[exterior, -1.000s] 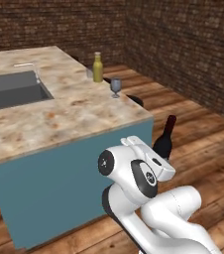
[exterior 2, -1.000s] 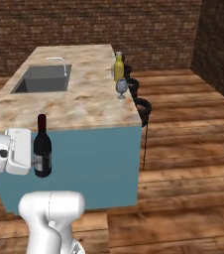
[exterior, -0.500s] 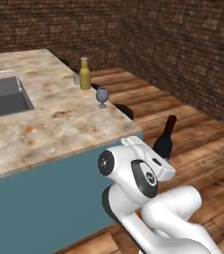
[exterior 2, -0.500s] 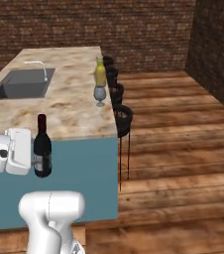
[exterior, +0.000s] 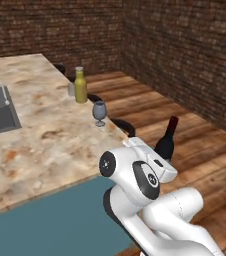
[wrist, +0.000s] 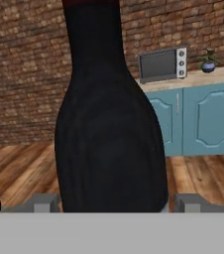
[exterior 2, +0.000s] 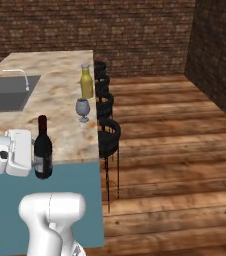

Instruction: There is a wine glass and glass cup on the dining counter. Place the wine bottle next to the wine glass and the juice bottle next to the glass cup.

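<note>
My gripper [wrist: 111, 203] pinches the wine bottle [exterior 2: 43, 150] upright, off the near right edge of the dining counter [exterior: 40, 145]. Wine glass [exterior: 99, 112] stands further on, w/ juice bottle [exterior: 80, 86] beyond.

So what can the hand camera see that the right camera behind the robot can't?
The hand view alone has a microwave and a little potted plant on a far counter above teal cabinets.

The right base view alone has the dining counter with its sink, the juice bottle, the wine glass and black stools.

Both show the wine bottle held upright in the hand, brick walls and wooden floor.
</note>
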